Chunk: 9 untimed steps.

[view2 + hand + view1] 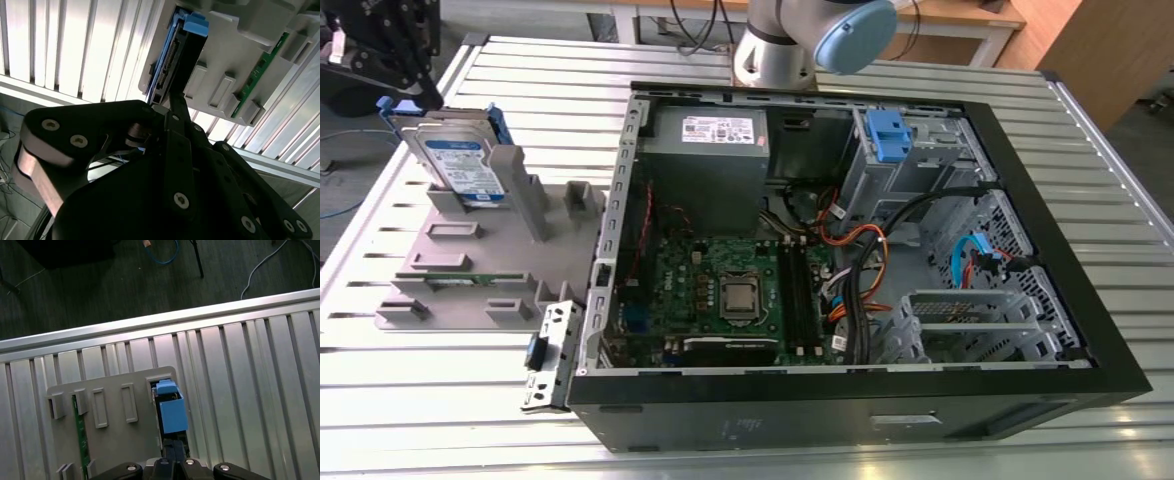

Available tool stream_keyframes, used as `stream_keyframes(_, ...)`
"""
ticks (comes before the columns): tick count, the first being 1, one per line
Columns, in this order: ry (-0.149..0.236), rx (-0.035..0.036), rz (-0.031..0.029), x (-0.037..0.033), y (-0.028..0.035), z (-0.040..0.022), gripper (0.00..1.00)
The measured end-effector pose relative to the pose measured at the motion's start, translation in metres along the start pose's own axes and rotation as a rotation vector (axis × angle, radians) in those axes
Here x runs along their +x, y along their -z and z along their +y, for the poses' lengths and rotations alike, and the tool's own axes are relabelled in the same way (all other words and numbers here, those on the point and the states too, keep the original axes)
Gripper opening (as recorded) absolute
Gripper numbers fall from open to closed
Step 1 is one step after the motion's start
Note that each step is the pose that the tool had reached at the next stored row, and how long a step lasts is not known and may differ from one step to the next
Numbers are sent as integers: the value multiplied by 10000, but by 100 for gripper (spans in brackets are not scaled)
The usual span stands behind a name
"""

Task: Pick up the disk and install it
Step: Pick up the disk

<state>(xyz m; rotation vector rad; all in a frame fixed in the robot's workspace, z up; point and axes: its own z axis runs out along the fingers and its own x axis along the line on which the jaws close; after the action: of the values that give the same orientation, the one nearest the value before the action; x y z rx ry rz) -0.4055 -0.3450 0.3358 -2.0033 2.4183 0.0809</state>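
The disk (460,165) stands on edge in a slot of the grey holder (467,260) at the exterior view's left, its white-and-blue label facing outward and its blue carrier frame around the edges. My black gripper (400,85) hangs just above its top edge, at the picture's upper left corner. Both wrist views look down along the gripper (172,102) (172,452) onto the disk's (182,55) narrow edge and the carrier's blue tab (172,410). The gripper's tip sits close to that edge; whether it touches cannot be told.
An open black computer case (854,400) lies to the right of the holder, with motherboard, cables, a grey power-supply box (707,140) and a drive bay with a blue latch (887,135). A green circuit strip (460,278) sits in the holder. The arm's base (787,40) stands behind the case.
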Motion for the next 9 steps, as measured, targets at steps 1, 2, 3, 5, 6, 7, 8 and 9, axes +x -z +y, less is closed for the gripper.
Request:
stream_keyframes(1, 24, -5, -51, 0, -1, 1, 11)
stream_keyframes(2, 33, -4, -58, -1, -1, 1, 11)
stream_keyframes(3, 44, 2, -60, -1, -2, 1, 11)
stream_keyframes(5, 123, 7, -58, 0, -2, 1, 11)
stream_keyframes(6, 193, 7, -56, 1, -2, 1, 11)
stream_keyframes(7, 281, 4, -52, 1, -2, 1, 11)
stream_keyframes(8, 385, 1, -48, 1, -3, 1, 11)
stream_keyframes(9, 474, -3, -45, 1, -4, 1, 11)
